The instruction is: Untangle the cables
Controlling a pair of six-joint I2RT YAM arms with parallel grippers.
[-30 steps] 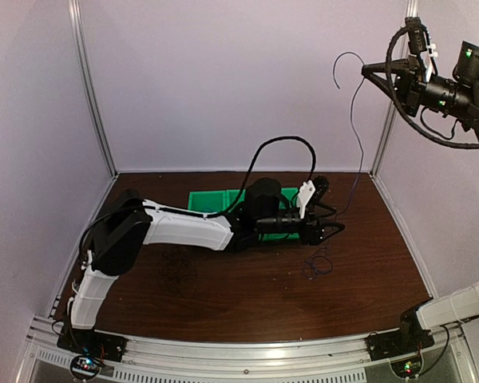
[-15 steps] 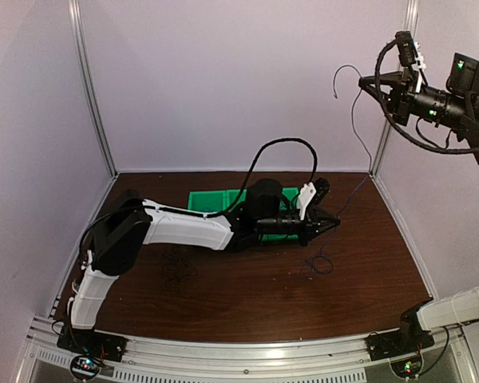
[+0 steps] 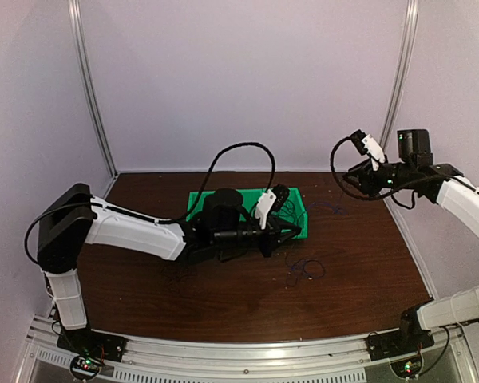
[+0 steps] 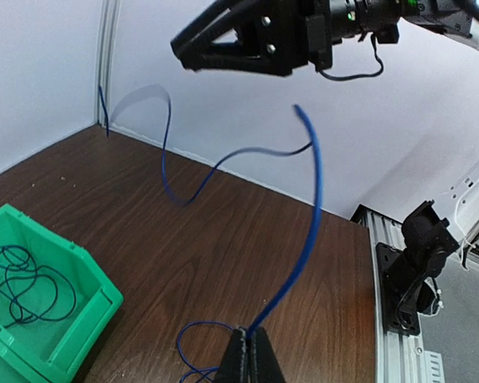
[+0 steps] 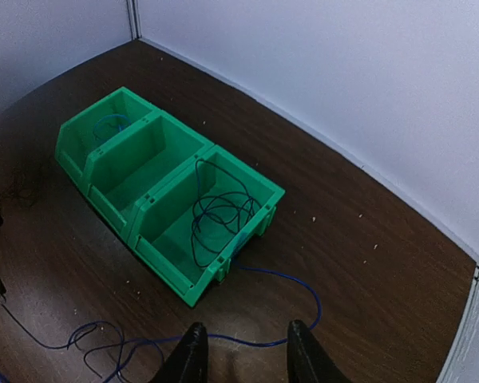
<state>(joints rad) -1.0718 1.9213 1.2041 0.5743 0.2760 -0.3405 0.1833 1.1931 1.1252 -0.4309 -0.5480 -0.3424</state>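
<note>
A thin blue cable (image 4: 315, 183) rises from my left gripper (image 4: 251, 339), which is shut on it just above the table, then arcs through the air. Its other loops lie tangled on the table (image 3: 307, 269) right of the green bin (image 3: 195, 199). In the top view my left gripper (image 3: 294, 236) sits at the bin's right end. My right gripper (image 5: 243, 359) hangs open above the table, holding nothing; the blue cable (image 5: 317, 303) curves on the wood beneath it. A dark cable coil (image 5: 219, 211) fills the nearest bin compartment.
The green bin (image 5: 164, 267) has three compartments in a row; the farthest holds another thin cable (image 5: 108, 126). Purple walls close off the back and sides. My right gripper (image 3: 350, 177) hovers near the back right corner. A faint black tangle (image 3: 178, 273) lies under the left arm.
My right gripper dropped from high at the upper right and opened, letting go of the blue cable. My left gripper shut on the cable and drew back to the left.
</note>
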